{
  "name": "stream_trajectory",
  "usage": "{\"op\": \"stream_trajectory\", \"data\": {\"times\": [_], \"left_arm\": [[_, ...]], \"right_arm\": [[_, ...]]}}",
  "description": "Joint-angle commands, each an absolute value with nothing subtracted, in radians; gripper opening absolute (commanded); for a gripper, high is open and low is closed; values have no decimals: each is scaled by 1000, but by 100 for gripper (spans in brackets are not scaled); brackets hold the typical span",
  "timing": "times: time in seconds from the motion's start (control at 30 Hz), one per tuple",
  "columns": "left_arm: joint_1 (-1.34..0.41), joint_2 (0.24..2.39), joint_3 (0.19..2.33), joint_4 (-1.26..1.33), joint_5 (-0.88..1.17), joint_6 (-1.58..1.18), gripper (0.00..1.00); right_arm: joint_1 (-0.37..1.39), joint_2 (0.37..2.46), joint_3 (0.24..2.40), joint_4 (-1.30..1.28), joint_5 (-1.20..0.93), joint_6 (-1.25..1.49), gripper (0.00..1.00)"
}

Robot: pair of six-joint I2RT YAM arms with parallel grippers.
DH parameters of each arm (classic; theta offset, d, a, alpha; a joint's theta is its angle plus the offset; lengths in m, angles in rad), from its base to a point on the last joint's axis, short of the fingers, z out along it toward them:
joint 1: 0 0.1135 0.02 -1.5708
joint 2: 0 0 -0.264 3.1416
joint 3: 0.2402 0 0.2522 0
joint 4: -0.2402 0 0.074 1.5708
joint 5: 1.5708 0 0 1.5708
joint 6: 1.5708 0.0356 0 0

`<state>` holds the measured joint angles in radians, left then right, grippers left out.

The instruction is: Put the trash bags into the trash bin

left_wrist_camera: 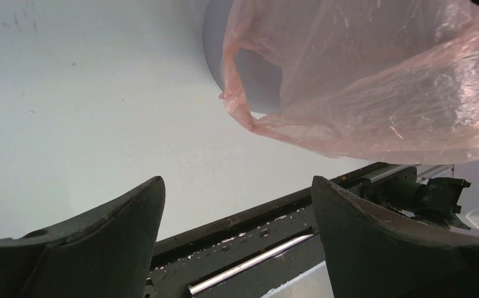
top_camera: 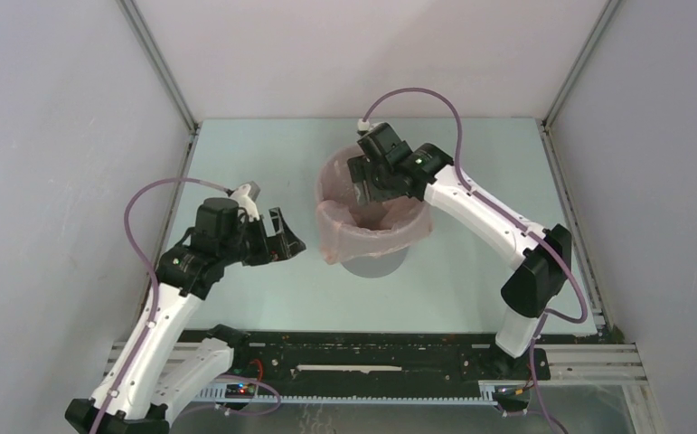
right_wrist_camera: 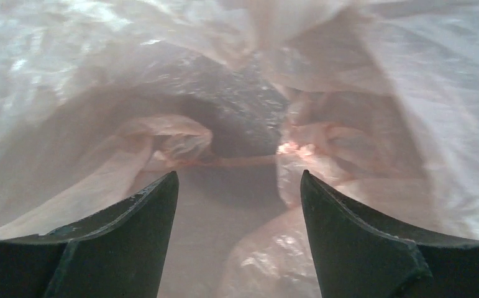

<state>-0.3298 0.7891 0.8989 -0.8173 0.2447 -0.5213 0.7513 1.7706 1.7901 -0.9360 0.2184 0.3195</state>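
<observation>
The pale-pink trash bag [top_camera: 344, 237] lines the grey trash bin [top_camera: 376, 265] at the table's middle, its film folded over the rim and hanging down the sides. My right gripper [top_camera: 369, 185] is open at the far side of the bag's mouth, pointing into it. In the right wrist view its jaws [right_wrist_camera: 238, 177] stand apart and empty, with wrinkled pink film [right_wrist_camera: 100, 93] all around. My left gripper [top_camera: 292, 237] is open and empty just left of the bin. The left wrist view [left_wrist_camera: 238, 186] shows the bag's hanging edge [left_wrist_camera: 373, 81] and the bin's wall [left_wrist_camera: 215, 43].
A black rail [top_camera: 372, 357] runs along the table's near edge, also in the left wrist view [left_wrist_camera: 268, 223]. Grey walls with aluminium posts [top_camera: 159, 63] close the left, back and right sides.
</observation>
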Motion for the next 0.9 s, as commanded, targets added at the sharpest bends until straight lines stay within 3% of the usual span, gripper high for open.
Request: {"op": "stream_trajectory", "data": {"times": [0.0, 0.53, 0.87], "left_arm": [[-333, 786, 985, -848, 227, -482, 92], [-334, 767, 1173, -979, 213, -443, 93], [-334, 772, 1160, -971, 229, -446, 93]], "right_arm": [[770, 1779, 1798, -874, 175, 338, 82], [769, 1922, 1539, -527, 75, 434, 87], [770, 1750, 1550, -669, 104, 395, 88]]}}
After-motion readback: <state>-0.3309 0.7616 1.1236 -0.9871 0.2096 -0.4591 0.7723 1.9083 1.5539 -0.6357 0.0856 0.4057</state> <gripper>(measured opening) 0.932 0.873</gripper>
